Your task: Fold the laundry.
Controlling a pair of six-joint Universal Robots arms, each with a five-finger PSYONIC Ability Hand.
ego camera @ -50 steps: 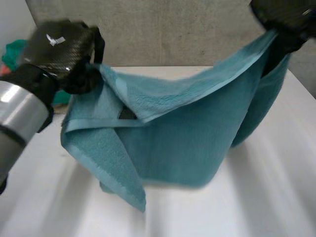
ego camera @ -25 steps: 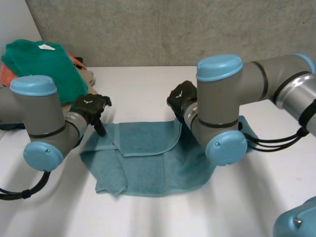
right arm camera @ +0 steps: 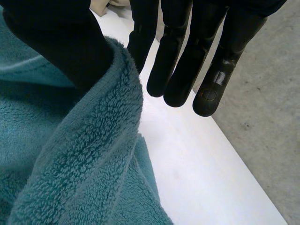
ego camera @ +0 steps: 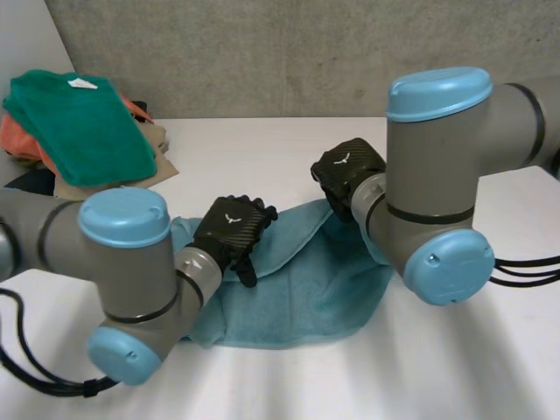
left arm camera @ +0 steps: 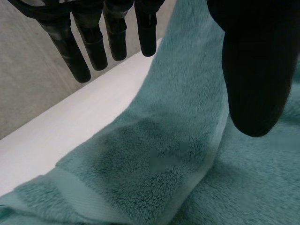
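Both hands have shifted in the last half second: the left hand (ego camera: 230, 229) has come in from the left corner of the towel (ego camera: 306, 280) and is now over its middle, while the right hand (ego camera: 348, 171) sits slightly farther right at the far edge. That teal towel lies rumpled on the white table (ego camera: 262, 149) between the two arms. The left hand's fingers (left arm camera: 91, 44) are straight and spread well away from the thumb, holding nothing. The right hand is open, its thumb against a raised fold of the towel's edge and its straight fingers (right arm camera: 178, 61) apart over the bare table. A pile of clothes (ego camera: 83, 122) sits at the table's far left corner
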